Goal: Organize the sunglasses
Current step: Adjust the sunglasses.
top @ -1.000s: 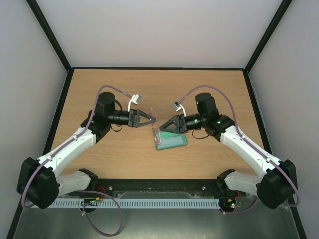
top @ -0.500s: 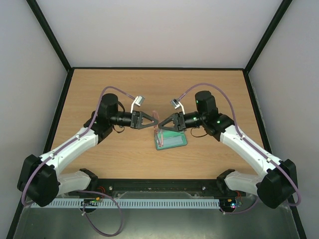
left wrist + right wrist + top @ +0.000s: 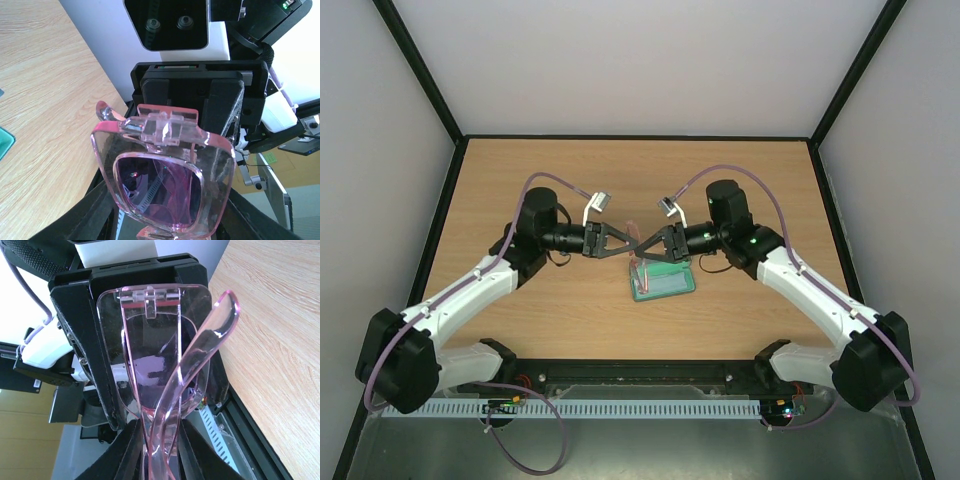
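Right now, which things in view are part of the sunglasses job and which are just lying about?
In the job: sunglasses, right pincer gripping them, left pincer around one lens.
Also in the job: open green-lined case on the table.

the left gripper and right gripper meet tip to tip above the middle of the table, with the sunglasses filling the space between them, so no gap shows there. the case lies just on the near side of them. both arms slant in from the near corners. the far half of the table and both side strips are open.
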